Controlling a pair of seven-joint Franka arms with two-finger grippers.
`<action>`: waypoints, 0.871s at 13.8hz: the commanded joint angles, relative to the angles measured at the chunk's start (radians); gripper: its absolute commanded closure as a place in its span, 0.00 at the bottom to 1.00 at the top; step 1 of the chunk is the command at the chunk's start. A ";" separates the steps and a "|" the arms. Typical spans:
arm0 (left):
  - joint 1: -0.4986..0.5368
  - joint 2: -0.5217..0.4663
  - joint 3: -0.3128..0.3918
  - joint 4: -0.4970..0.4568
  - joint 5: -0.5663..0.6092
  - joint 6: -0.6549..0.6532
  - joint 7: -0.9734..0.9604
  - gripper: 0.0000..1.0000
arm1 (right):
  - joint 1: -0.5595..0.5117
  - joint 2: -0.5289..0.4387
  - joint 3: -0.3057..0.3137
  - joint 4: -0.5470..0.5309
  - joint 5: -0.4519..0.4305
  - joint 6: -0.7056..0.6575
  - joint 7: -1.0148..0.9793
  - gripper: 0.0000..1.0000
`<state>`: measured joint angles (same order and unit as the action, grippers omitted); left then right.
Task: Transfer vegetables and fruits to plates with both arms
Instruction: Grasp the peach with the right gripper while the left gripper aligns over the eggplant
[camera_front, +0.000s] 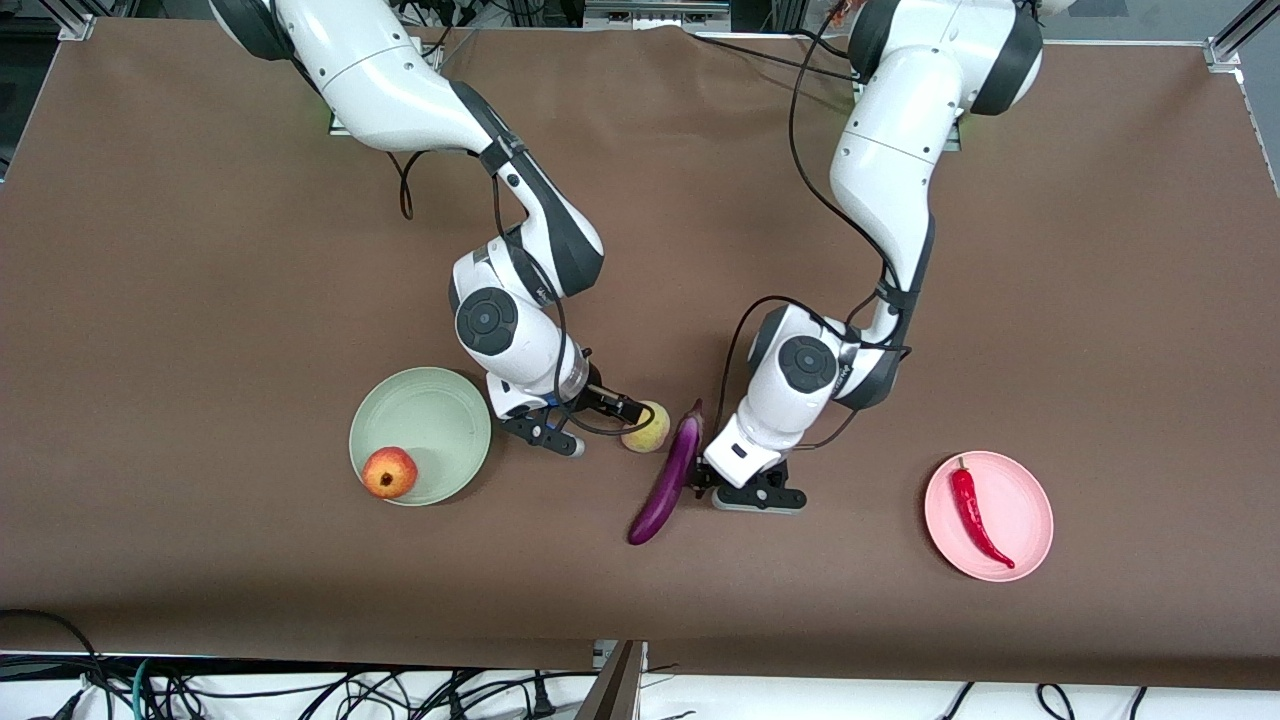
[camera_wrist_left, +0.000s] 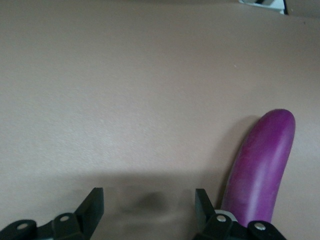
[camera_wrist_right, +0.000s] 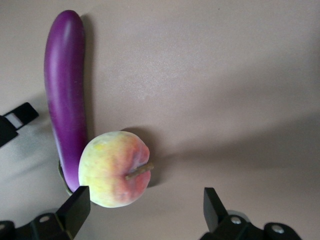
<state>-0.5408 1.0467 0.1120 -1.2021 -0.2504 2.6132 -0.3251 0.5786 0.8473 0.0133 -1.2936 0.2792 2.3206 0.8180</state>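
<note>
Currently, reading across the front view, the mint green plate carries the red apple near its camera-side rim. Beside it, the right gripper hovers above the pale yellow-pink peach, fingers spread; one finger is nearer the fruit, which is not centred between them. Closing now would shut above the round peach, which touches the eggplant. The glossy purple eggplant lies on the table. The left gripper stands open beside it, with the eggplant outside the jaws, so closing would grip nothing. The red chili rests on the pink plate.
</note>
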 joint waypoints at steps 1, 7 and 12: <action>0.027 -0.004 -0.029 0.013 -0.023 0.002 0.035 0.09 | 0.003 0.002 0.005 0.008 0.023 -0.004 0.030 0.00; 0.079 -0.019 -0.071 0.015 -0.023 0.001 0.035 0.00 | 0.056 0.042 0.010 0.016 0.021 0.144 0.173 0.00; 0.119 -0.027 -0.071 0.013 -0.024 0.001 0.034 0.00 | 0.104 0.121 0.008 0.079 0.015 0.284 0.233 0.00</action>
<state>-0.4466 1.0396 0.0545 -1.1822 -0.2504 2.6182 -0.3244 0.6743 0.9198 0.0226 -1.2788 0.2842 2.5820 1.0426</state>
